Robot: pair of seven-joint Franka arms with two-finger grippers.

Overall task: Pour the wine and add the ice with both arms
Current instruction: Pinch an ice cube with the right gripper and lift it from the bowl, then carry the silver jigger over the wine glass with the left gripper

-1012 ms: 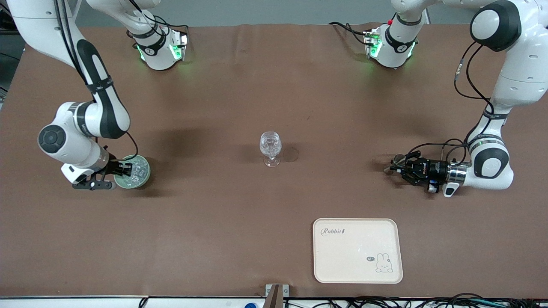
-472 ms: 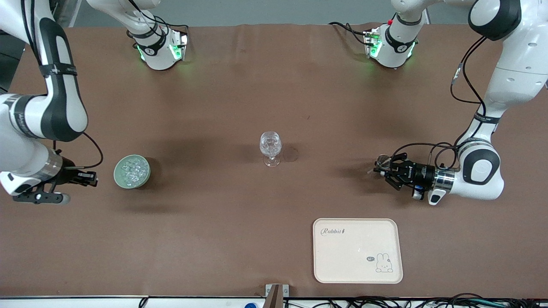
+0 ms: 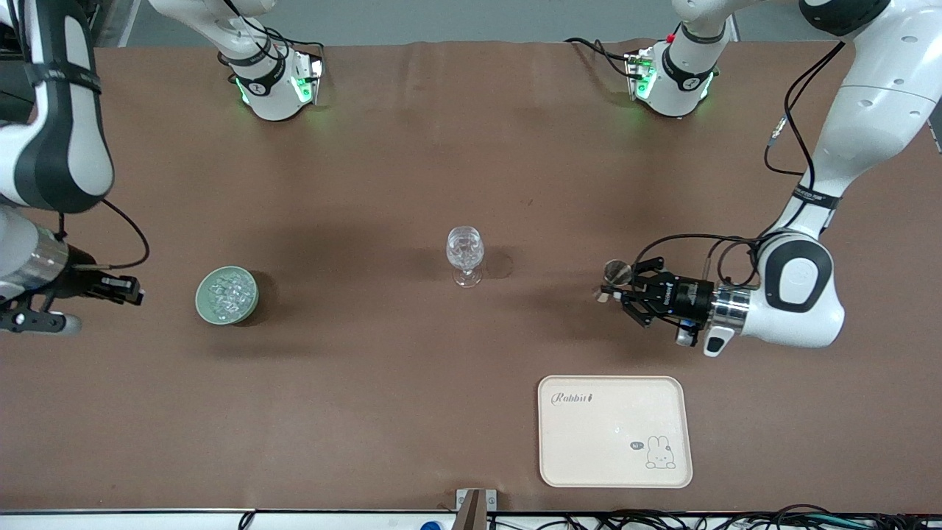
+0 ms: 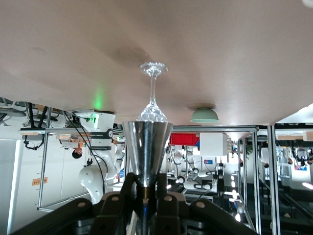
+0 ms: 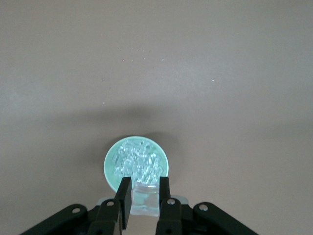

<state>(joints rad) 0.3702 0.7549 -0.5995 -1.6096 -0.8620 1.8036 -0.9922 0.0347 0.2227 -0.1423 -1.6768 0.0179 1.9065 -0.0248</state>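
A clear stemmed glass (image 3: 465,254) stands mid-table and shows in the left wrist view too (image 4: 152,93). My left gripper (image 3: 624,297) hangs over the table toward the left arm's end, shut on a small silver metal cup (image 3: 614,273) whose mouth points at the glass (image 4: 146,142). No wine shows. Ice cubes (image 3: 227,293) fill a pale green bowl (image 3: 207,309) toward the right arm's end. My right gripper (image 3: 126,287) is over the table beside that bowl, shut on one clear ice cube (image 5: 145,198), with the bowl (image 5: 111,169) just past its fingertips.
A cream tray (image 3: 615,430) with a rabbit print lies near the front edge, nearer the camera than the left gripper. The two arm bases (image 3: 272,81) (image 3: 673,73) stand along the table's back edge. A brown cloth (image 3: 368,405) covers the table.
My right gripper has come out of the bowl with an ice cube and drawn back toward the right arm's end. My left gripper has carried the metal cup toward the glass.
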